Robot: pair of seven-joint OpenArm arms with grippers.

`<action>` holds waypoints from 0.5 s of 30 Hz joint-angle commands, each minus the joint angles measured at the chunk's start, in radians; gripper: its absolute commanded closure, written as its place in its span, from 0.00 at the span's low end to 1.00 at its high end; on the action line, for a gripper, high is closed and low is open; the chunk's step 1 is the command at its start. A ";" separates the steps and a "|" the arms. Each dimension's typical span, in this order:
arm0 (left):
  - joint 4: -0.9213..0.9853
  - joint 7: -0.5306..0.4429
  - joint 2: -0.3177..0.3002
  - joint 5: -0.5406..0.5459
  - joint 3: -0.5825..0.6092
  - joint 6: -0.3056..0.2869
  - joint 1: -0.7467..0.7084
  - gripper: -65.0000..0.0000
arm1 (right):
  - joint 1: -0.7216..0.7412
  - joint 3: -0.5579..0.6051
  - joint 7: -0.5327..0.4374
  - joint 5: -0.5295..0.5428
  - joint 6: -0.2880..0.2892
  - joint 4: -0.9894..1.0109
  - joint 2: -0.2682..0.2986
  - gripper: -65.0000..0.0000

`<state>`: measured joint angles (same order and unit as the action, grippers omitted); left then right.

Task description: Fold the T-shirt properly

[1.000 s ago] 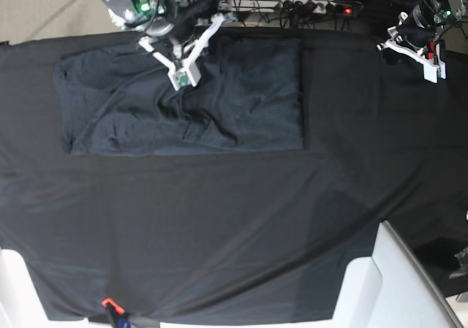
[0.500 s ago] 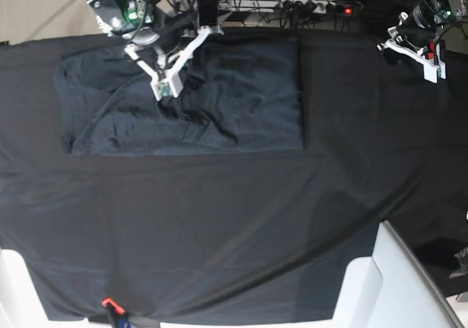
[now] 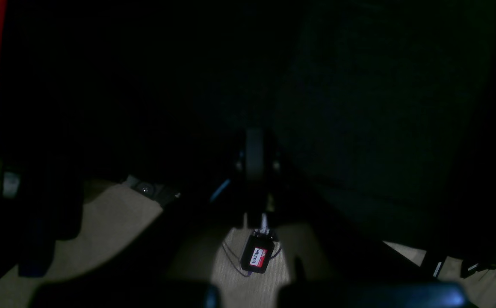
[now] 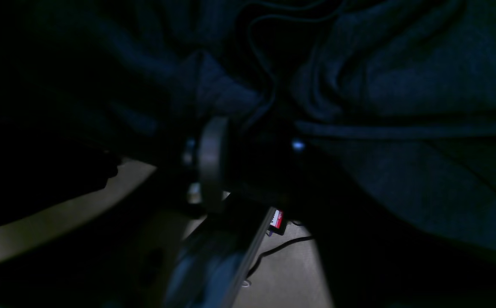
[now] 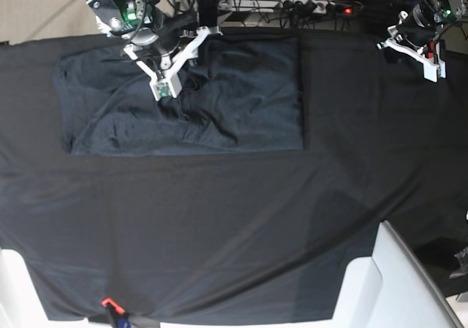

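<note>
Overhead, right arm (image 5: 164,54) jaws parted on T-shirt (image 5: 241,101); left arm (image 5: 417,47) jaws clenched, aside.

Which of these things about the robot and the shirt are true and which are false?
1. The T-shirt lies on the black cloth. True.
2. The right tool is over the T-shirt. True.
3. The left tool is touching the T-shirt. False: it sits far off, near the table's corner.
4. The T-shirt is bright red. False: it is dark grey.
5. The T-shirt is smooth all over. False: wrinkles bunch up beside the right tool.
</note>
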<state>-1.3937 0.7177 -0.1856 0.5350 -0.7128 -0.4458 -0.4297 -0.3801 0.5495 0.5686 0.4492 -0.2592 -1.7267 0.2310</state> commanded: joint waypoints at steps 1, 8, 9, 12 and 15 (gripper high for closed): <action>-0.013 -0.014 -0.013 0.014 -0.006 -0.005 -0.004 1.00 | -0.001 0.002 -0.012 -0.002 -0.048 -0.019 0.031 0.61; -0.013 -0.014 -0.013 0.014 -0.006 -0.005 0.001 1.00 | -0.070 0.033 -0.017 -0.002 -0.142 -0.161 0.083 0.59; -0.013 -0.014 -0.013 0.014 -0.006 -0.005 0.001 1.00 | -0.076 0.047 -0.017 -0.002 -0.133 -0.174 0.083 0.60; -0.013 -0.014 -0.013 0.014 -0.006 -0.005 0.002 1.00 | -0.078 0.108 -0.017 -0.002 -0.102 -0.174 0.083 0.61; -0.013 -0.014 -0.013 0.014 -0.006 -0.005 0.002 1.00 | -0.067 0.163 -0.017 -0.002 -0.091 -0.146 0.081 0.76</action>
<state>-1.3937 0.7177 -0.1856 0.5354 -0.7128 -0.4458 -0.4240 -0.4496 0.7101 0.5671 0.4454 -0.3576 -1.8587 0.3126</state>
